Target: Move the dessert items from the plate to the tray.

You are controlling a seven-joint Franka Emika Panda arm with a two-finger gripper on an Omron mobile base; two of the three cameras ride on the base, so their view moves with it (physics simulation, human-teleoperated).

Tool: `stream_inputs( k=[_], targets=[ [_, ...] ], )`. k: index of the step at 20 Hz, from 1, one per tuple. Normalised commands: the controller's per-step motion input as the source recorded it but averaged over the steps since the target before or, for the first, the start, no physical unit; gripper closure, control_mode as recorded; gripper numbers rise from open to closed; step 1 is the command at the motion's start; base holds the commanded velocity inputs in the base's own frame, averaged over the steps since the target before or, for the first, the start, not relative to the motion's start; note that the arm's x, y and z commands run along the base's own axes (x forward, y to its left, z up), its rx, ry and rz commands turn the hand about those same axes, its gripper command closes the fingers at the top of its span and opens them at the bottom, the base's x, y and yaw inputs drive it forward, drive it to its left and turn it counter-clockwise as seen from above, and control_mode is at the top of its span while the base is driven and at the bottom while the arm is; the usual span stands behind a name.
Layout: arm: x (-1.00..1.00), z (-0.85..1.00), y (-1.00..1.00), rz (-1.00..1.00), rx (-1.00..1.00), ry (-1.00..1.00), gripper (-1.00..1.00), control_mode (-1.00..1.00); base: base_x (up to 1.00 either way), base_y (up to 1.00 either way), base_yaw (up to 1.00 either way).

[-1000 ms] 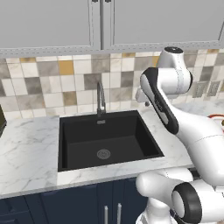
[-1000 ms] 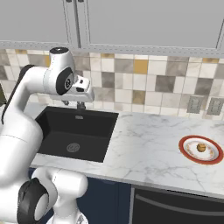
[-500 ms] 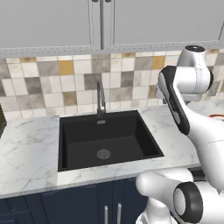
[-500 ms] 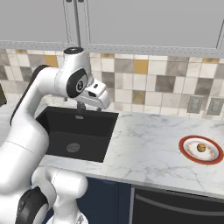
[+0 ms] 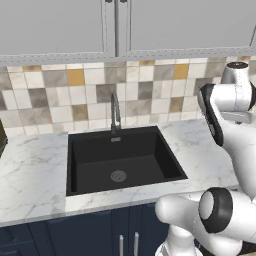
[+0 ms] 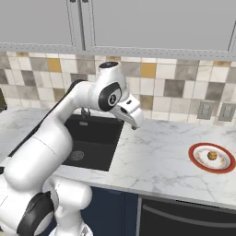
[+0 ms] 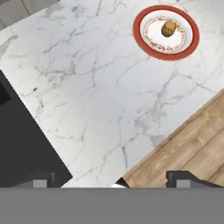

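A round red-rimmed plate (image 6: pixel 192 156) sits on the marble counter at the far right. One small tan-brown dessert item (image 6: pixel 212 156) rests on it. In the hand view the plate (image 7: pixel 140 35) is at the top with the dessert item (image 7: pixel 169 28) near its middle. My gripper (image 6: pixel 133 123) hangs over the counter just right of the sink, well left of the plate. In the hand view the gripper (image 7: pixel 113 180) is open, fingertips (image 7: pixel 183 177) wide apart, nothing between them. The tray is out of view.
A black sink (image 5: pixel 122 160) with a faucet (image 5: pixel 115 112) is set in the counter left of my hand. Wall outlets (image 6: pixel 205 109) sit on the tiled backsplash. Wooden floor (image 7: pixel 188 148) shows past the counter's front edge. Bare marble (image 6: pixel 156 147) lies between hand and plate.
My arm has swung right, carrying the hand from above the sink to above the counter beside it. The jaws have opened wide. The plate and dessert item have not moved.
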Motion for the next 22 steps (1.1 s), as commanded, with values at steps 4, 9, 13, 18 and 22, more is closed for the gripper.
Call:
stream_inputs(
  k=[4,9,13,18,22],
  targets=[
    [0.13,-0.10,-1.00,-0.18,0.01,0.06,-1.00,-1.00,0.00,0.00,0.00],
    [0.04,-0.01,-1.00,0.00,0.27,0.00,-1.00,-1.00,0.00,0.00,0.00],
    [0.42,-0.34,-1.00,0.02,0.28,0.01,-1.00,-1.00,0.00,0.00,0.00],
    [0.30,-0.39,-0.88,0.01,-0.14,0.01,-1.00,-1.00,0.00,0.00,0.00],
    [0.09,-0.20,-0.94,-0.01,-0.30,0.08,-1.00,-1.00,0.00,0.00,0.00]
  ],
)
